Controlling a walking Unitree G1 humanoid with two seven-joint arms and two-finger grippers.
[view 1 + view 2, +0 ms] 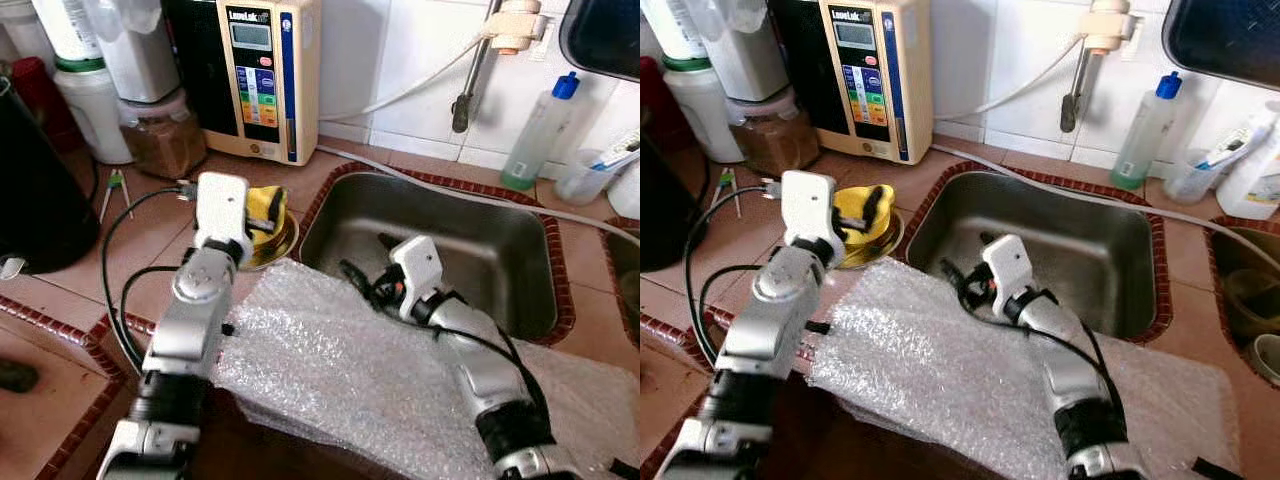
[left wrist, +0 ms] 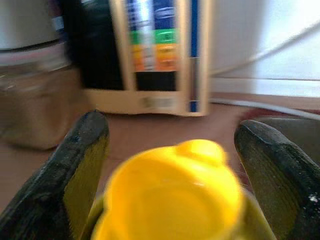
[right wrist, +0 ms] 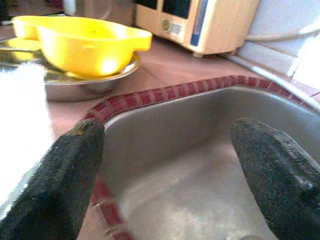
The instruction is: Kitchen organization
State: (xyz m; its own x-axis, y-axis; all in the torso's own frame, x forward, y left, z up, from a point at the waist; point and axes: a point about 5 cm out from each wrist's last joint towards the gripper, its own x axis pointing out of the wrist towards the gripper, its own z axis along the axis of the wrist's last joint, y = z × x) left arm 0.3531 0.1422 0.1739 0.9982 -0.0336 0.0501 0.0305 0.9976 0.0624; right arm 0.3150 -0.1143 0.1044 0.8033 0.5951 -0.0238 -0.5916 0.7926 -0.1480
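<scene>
— Where's the yellow cup [image 1: 862, 215] sitting?

— In a steel dish [image 3: 85, 82] just left of the sink [image 1: 1110, 265], on the counter. The left gripper [image 2: 172, 165] is at it, fingers spread either side, not touching.

— And the other arm?

— The right gripper [image 3: 165, 165] hangs over the sink's near-left corner, fingers apart, empty. Bubble wrap [image 1: 330, 370] lies just in front of the sink.

Cup [image 1: 862, 212] in dish [image 1: 880, 248], left of sink [image 1: 1120, 250].
</scene>
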